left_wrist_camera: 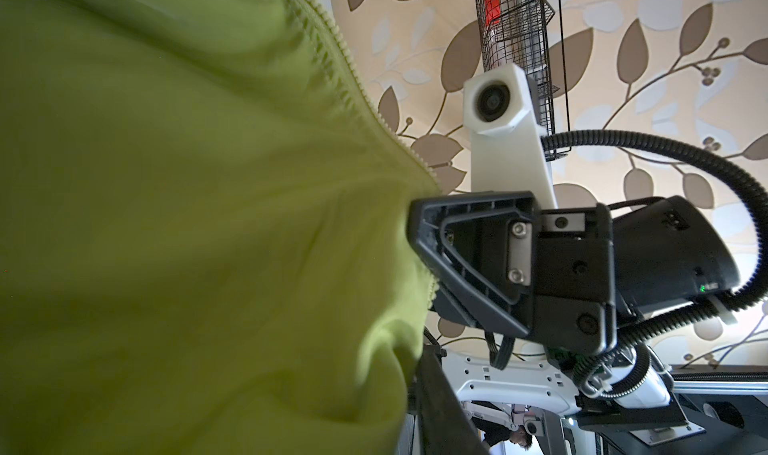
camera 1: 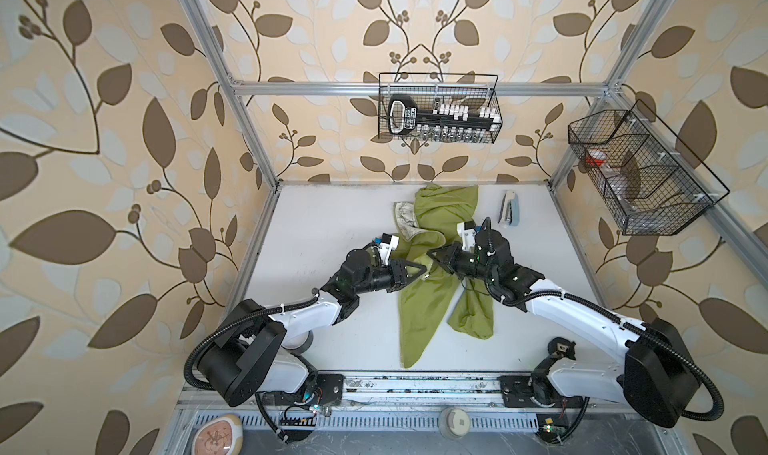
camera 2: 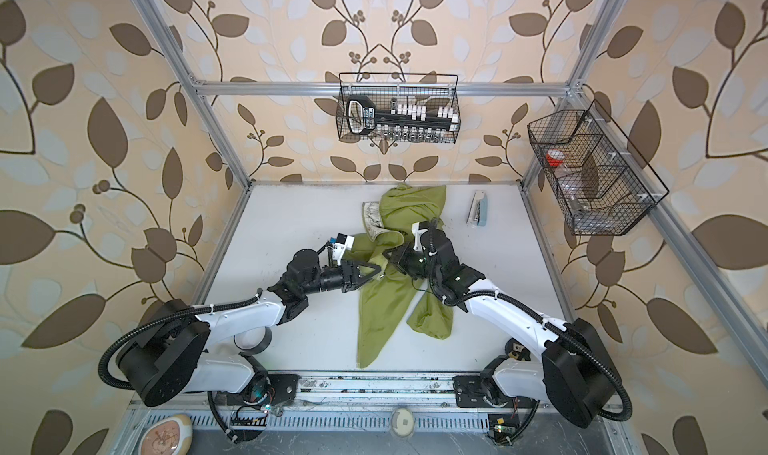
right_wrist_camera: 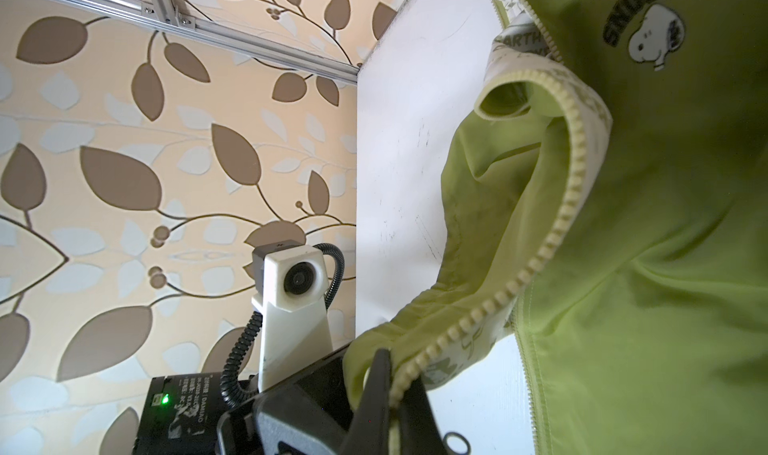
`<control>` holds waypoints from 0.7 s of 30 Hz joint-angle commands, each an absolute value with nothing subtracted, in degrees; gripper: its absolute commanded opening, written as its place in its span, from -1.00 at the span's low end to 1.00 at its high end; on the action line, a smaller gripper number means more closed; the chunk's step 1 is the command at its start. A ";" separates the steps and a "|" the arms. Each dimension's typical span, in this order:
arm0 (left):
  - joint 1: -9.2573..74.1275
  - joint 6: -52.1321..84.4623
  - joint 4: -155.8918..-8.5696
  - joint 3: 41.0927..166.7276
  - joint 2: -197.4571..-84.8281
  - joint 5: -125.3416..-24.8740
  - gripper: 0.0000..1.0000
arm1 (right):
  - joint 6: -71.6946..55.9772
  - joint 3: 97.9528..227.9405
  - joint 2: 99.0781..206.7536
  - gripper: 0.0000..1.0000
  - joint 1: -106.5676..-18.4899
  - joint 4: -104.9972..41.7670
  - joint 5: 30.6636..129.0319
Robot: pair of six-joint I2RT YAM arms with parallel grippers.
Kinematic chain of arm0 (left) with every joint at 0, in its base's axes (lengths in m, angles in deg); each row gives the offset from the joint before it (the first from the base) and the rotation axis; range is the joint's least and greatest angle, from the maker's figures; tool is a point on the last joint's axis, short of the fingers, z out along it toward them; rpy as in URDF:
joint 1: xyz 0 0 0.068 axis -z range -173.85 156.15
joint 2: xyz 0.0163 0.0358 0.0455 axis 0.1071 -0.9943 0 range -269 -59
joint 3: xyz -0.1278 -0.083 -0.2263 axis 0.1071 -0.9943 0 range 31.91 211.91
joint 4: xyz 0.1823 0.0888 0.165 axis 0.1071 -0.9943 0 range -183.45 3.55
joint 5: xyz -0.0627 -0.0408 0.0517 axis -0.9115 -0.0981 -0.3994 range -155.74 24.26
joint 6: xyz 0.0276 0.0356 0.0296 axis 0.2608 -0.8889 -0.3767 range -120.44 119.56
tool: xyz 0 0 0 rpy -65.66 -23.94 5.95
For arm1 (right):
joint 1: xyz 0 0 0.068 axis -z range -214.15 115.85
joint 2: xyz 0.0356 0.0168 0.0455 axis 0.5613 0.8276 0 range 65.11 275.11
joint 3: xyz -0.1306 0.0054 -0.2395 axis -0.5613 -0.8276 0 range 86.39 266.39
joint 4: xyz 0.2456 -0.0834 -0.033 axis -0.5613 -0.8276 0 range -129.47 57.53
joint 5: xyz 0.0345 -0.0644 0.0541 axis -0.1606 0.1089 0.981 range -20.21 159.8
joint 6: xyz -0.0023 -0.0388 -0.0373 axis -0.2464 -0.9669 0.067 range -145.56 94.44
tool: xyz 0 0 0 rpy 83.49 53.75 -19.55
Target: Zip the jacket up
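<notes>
The lime-green jacket point(camera 1: 419, 307) point(camera 2: 382, 307) lies crumpled along the middle of the white table point(camera 1: 316, 232), its front unzipped. My right gripper point(camera 1: 432, 254) point(right_wrist_camera: 399, 390) is shut on the cream-toothed zipper edge point(right_wrist_camera: 573, 174), lifting it. In the right wrist view a white dog print point(right_wrist_camera: 652, 37) shows on the chest. My left gripper point(camera 1: 422, 271) point(camera 2: 377, 271) meets the right one tip to tip and is part open against green fabric. In the left wrist view the jacket point(left_wrist_camera: 187, 224) bunches against one dark finger point(left_wrist_camera: 440, 407) and hides the other. The right gripper point(left_wrist_camera: 415, 224) holds the zipper teeth point(left_wrist_camera: 332, 66) just beyond.
A blue-grey stapler point(camera 1: 509, 208) lies at the back right of the table. One wire basket point(camera 1: 438, 108) hangs on the back rail, another point(camera 1: 636, 174) on the right wall. A tape roll point(camera 2: 253, 343) sits under the left arm.
</notes>
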State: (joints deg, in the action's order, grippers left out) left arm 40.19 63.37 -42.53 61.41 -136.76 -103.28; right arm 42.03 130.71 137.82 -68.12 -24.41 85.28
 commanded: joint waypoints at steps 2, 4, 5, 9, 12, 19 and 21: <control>39.95 61.96 -40.40 64.26 -137.18 -105.63 -0.44 | 41.58 132.78 137.17 -1.00 -67.90 -24.81 85.66; 40.05 61.87 -40.40 64.51 -137.46 -106.10 -0.46 | 41.62 132.80 137.21 -1.00 -67.68 -24.81 85.77; 40.11 61.74 -40.38 64.60 -137.63 -106.48 -0.48 | 41.68 132.80 137.34 -1.00 -67.72 -24.73 85.75; 40.40 61.36 -40.74 64.96 -137.84 -106.87 -0.57 | 41.80 132.69 137.45 -1.00 -67.68 -24.56 85.93; 40.51 61.13 -41.01 64.88 -137.83 -106.87 -0.65 | 41.80 132.71 137.36 -1.00 -67.61 -24.56 85.91; 40.86 60.91 -41.45 64.76 -137.83 -107.11 -0.67 | 41.85 132.53 137.14 -1.00 -67.37 -24.56 85.96; 41.06 60.75 -41.69 64.82 -137.83 -107.23 -0.70 | 41.89 132.48 137.18 -1.00 -67.41 -24.41 85.96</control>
State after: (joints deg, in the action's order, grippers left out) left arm 40.34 62.54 -42.59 62.70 -138.15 -105.20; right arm 41.88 130.71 137.82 -67.55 -24.56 85.46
